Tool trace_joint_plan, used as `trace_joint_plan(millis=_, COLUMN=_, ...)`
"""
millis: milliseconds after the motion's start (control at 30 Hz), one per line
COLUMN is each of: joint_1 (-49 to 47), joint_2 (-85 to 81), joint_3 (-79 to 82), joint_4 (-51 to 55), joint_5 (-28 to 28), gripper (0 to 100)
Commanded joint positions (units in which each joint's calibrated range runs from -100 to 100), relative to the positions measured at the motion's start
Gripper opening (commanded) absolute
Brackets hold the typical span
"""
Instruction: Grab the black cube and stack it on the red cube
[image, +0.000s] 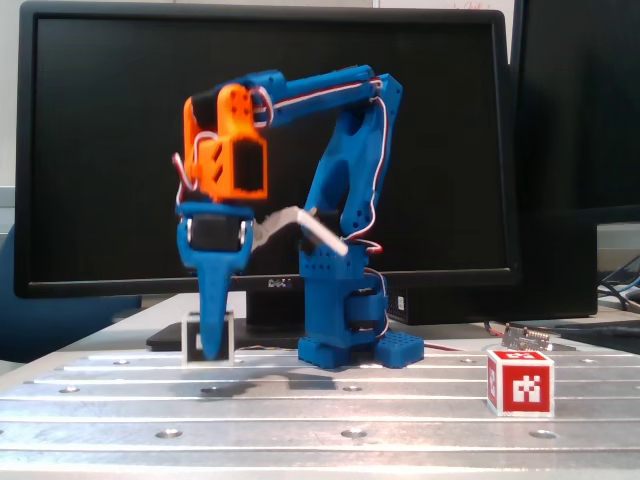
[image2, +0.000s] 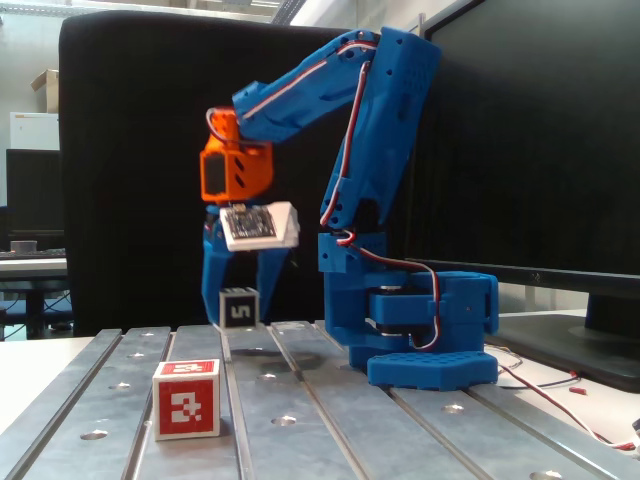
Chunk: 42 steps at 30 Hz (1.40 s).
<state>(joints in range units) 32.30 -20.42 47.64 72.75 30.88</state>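
The black cube (image: 228, 338) (image2: 239, 308) hangs a little above the metal table, level, its "5" face showing in a fixed view. My blue gripper (image: 208, 350) (image2: 240, 314) points straight down and is shut on it, one finger on each side. In one fixed view the near finger (image: 210, 310) covers the middle of the cube. The red cube (image: 521, 382) (image2: 187, 398) rests on the table, far to the right in one fixed view and in the left foreground in the other, well apart from the gripper.
The arm's blue base (image: 345, 340) (image2: 420, 345) is bolted to the slotted aluminium table (image: 340, 410) (image2: 330, 420). Large dark monitors (image: 100, 120) stand close behind. A small metal part (image: 527, 336) lies behind the red cube.
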Motion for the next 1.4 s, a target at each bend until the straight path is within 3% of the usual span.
trace_joint_plan(millis=0, joint_1=-3.8, joint_2=-1.0, joint_3=-5.7, joint_4=3.2, joint_5=-0.1, gripper=19)
trace_joint_plan(millis=500, joint_1=-30.1, joint_2=-1.0, joint_3=-12.4, joint_4=9.1, joint_5=-0.2, gripper=19)
trace_joint_plan(millis=1367, joint_1=-57.6, joint_2=-0.7, joint_3=-12.8, joint_4=8.3, joint_5=0.2, gripper=18)
